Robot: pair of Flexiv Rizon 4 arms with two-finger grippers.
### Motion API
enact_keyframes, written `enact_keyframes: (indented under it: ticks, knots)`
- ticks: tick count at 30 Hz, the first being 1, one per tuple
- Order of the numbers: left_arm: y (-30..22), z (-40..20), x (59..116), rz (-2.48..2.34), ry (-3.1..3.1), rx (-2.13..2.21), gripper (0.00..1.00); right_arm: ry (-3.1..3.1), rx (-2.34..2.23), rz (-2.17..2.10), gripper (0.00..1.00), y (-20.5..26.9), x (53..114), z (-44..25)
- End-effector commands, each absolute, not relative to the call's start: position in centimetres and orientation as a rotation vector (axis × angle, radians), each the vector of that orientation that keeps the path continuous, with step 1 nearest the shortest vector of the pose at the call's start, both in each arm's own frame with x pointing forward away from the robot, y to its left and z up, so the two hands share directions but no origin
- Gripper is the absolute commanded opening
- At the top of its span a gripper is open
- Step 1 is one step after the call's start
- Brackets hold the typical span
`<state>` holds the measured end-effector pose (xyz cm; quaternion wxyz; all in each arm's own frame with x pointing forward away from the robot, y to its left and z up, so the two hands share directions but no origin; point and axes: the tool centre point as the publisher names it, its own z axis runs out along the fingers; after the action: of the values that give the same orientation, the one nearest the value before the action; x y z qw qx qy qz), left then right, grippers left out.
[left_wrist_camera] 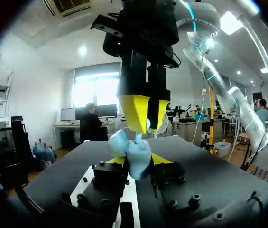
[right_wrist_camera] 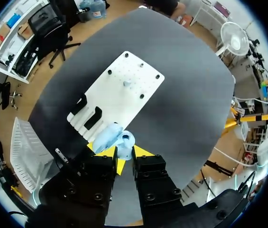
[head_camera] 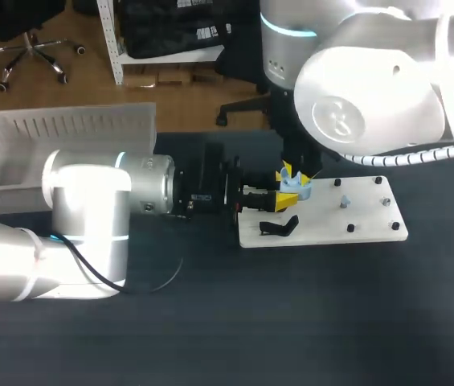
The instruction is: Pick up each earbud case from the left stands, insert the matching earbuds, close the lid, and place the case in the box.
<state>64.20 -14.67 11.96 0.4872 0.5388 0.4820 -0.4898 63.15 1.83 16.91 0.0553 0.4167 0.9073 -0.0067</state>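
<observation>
Head view: white box at far left. Left gripper is clamped on the light-blue earbud case, holding it over the left end of the white board, by the black stands. Right gripper is at the case too, from above; can't tell its grasp.

Robotics lab, bench setup. Two white arms, left arm and right arm, meet over a dark table. White drilled plate with black pegs lies just ahead of the right gripper; slatted plastic bin well apart from it.
</observation>
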Motion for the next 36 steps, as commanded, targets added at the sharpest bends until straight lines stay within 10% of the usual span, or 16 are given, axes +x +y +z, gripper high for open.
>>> enact_keyframes:
  ticks: [1,21,23,30,36]
  knots:
    - [-14.7,11.9,64.2,-1.188,1.168,1.306,0.0,2.75,1.265,-0.026,0.0,1.8,63.3,16.6]
    - [-14.7,11.9,64.2,-1.188,1.168,1.306,0.0,2.757,1.249,-0.056,0.02,2.0,63.7,15.9]
    - [-14.7,11.9,64.2,-1.188,1.168,1.306,0.0,2.757,1.25,-0.054,0.46,2.0,63.7,16.0]
    - [-14.7,11.9,64.2,-1.188,1.168,1.306,0.0,2.747,1.248,0.026,0.92,1.3,63.0,17.2]
    - [-14.7,11.9,64.2,-1.188,1.168,1.306,0.0,2.747,1.24,0.078,0.65,1.4,62.5,18.2]
